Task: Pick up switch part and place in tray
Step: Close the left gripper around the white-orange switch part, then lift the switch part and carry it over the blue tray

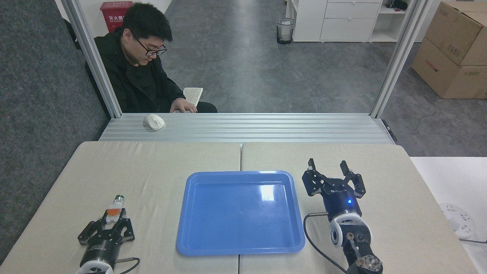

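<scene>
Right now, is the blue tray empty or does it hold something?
Empty: the tray shows only bare glossy blue; the switch part is outside, at the left gripper.
</scene>
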